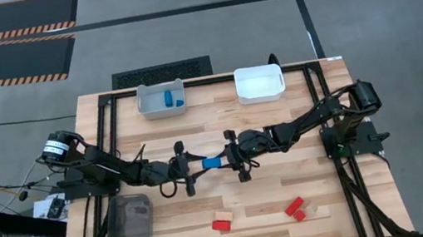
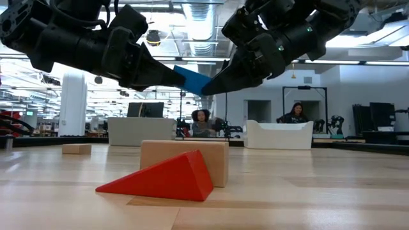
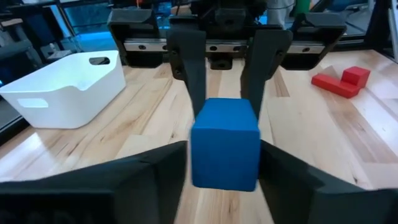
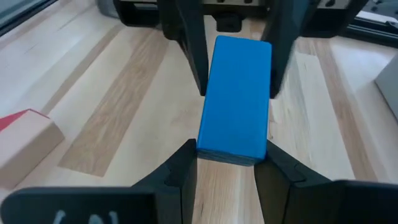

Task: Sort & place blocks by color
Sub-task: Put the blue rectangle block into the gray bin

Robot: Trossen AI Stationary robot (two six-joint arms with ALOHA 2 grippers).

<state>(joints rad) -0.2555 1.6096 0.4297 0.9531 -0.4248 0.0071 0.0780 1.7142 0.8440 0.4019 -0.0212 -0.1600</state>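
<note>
With blue pieces (image 1: 172,100) already in the grey bin (image 1: 160,98), we hold another blue block (image 1: 212,162) in mid-air, clamped by both our left gripper (image 1: 194,166) and right gripper (image 1: 227,158), while red blocks (image 1: 294,207) wait on the table (image 1: 295,95).

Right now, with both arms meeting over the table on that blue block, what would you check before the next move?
1. Right end effector gripping the blue block: ok, fingers clamp its sides.
2. Left end effector closed on the block: cannot tell; its fingers flank the other end.
3. Block lifted off the table: ok, low view shows it in the air.
4. Grey bin already holds blue pieces: ok.
5. White bin contents: none seen.
6. Red blocks unsorted: not ok, still on the table.
</note>
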